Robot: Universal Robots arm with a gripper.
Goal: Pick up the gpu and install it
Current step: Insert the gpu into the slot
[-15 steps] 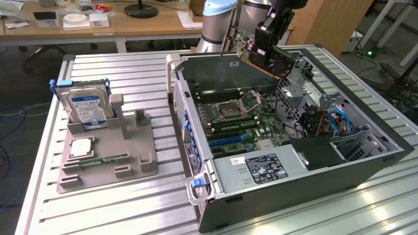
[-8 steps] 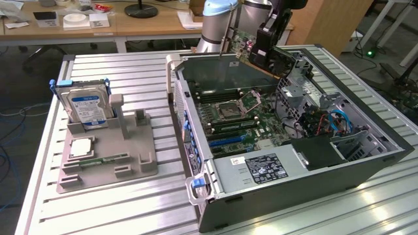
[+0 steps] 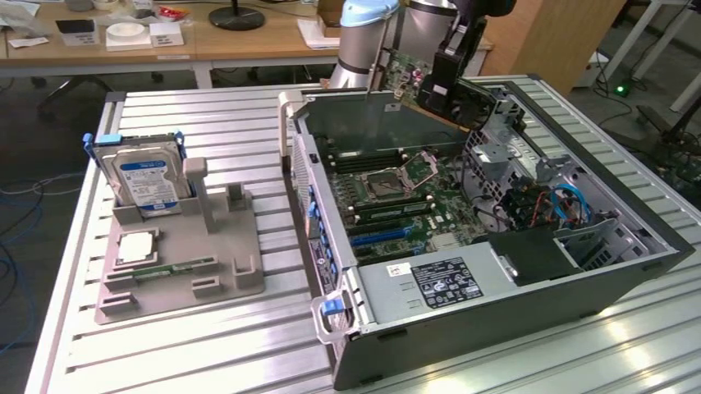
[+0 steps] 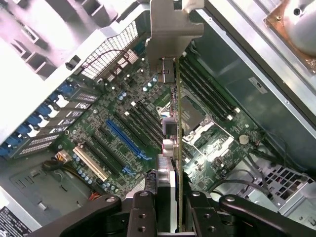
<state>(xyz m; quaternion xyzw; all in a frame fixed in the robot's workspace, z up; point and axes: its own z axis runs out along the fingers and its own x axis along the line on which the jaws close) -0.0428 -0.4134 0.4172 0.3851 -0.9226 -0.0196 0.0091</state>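
gpu (image 3: 458, 97) bracket (image 4: 174, 29): matt silver metal

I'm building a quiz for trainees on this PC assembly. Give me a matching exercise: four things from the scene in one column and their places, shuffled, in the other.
Things
1. gpu
2. hard drive
3. CPU socket
4. power supply

Places
A. flat on the motherboard, inside the case
B. gripped by the tool, above the open case
C. upright in the grey holder, at the exterior view's left
D. at the case's end nearest the exterior camera, label up

Pairs: 1-B; 2-C; 3-A; 4-D
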